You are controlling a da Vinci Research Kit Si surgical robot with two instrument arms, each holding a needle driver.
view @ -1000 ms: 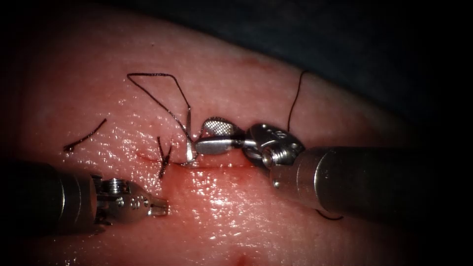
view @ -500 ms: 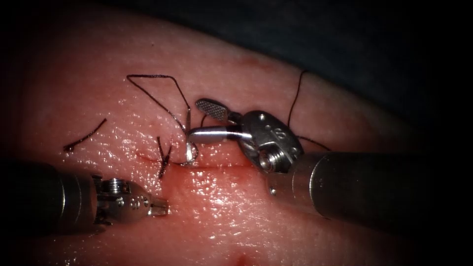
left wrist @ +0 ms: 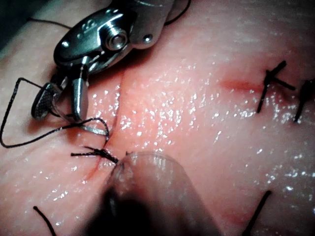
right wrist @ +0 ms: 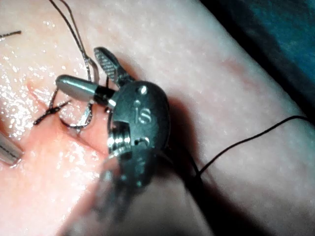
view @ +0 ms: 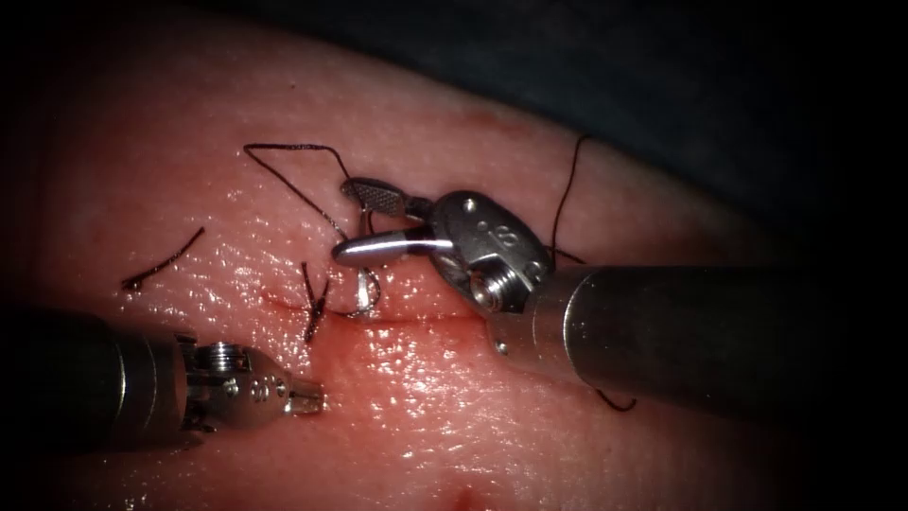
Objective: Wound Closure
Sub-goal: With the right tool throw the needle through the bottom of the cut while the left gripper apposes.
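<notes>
1. Needle (view: 364, 289) stands in the cut (view: 416, 320), a short curve showing, the rest buried; thread (view: 288, 170) loops on the far side of it.
2. Right tool (view: 355, 220) has moved left over the last second; jaws spread astride the needle's far end, gripping nothing.
3. Left tool (view: 305, 401) sits near-left, holding nothing; cannot tell its jaws.
4. Step looks like regrasping the needle; next needs the jaws closed on it.
5. Needle tip hidden.
</notes>
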